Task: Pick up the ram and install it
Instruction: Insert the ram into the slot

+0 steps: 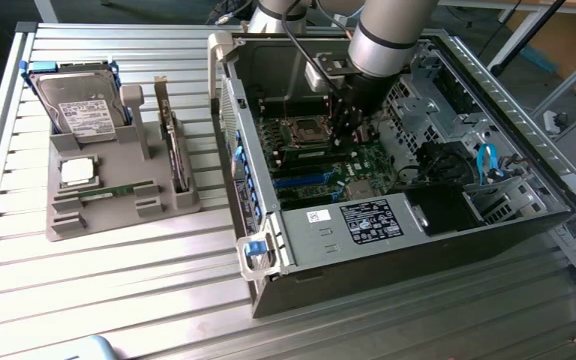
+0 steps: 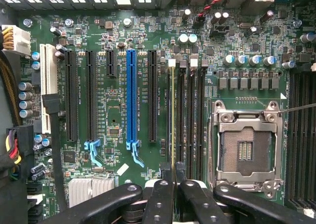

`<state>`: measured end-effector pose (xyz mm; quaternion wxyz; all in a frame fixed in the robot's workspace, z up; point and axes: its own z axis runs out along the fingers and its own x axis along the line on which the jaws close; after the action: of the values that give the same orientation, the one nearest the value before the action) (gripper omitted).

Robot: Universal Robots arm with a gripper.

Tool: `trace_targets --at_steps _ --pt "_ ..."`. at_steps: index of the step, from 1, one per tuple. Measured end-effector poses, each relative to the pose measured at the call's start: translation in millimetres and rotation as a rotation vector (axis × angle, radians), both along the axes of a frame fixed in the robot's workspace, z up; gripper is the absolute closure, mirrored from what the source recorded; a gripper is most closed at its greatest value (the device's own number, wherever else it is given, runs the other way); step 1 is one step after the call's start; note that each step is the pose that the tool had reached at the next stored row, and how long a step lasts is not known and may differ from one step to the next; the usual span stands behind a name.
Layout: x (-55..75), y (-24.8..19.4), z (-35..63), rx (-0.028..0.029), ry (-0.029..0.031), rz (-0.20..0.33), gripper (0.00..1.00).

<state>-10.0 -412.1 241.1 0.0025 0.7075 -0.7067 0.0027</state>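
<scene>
In the wrist view my gripper (image 2: 173,178) is shut on the ram (image 2: 171,115), a thin green stick seen edge-on. The ram runs along the first of the black memory slots (image 2: 181,115), right beside the open processor socket (image 2: 245,147) on the green motherboard (image 2: 113,100). Whether the ram's edge sits in the slot or just above it I cannot tell. In the exterior view the arm reaches down into the open computer case (image 1: 398,225), and the dark gripper (image 1: 351,129) hangs over the motherboard (image 1: 353,169) near the socket (image 1: 306,133).
On the exterior view's left, a grey tray (image 1: 88,225) holds a hard drive (image 1: 83,105), a silver processor chip (image 1: 76,171), an upright expansion card (image 1: 173,146) and a small green stick (image 1: 108,193). Drive cages and cables (image 1: 488,165) crowd the case's far side. A blue expansion slot (image 2: 131,95) lies beside the memory slots.
</scene>
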Motion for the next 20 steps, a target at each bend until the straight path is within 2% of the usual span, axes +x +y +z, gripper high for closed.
trace_targets --at_steps 20 --pt "0.0 1.4 -2.0 0.0001 0.0 0.0 0.88"
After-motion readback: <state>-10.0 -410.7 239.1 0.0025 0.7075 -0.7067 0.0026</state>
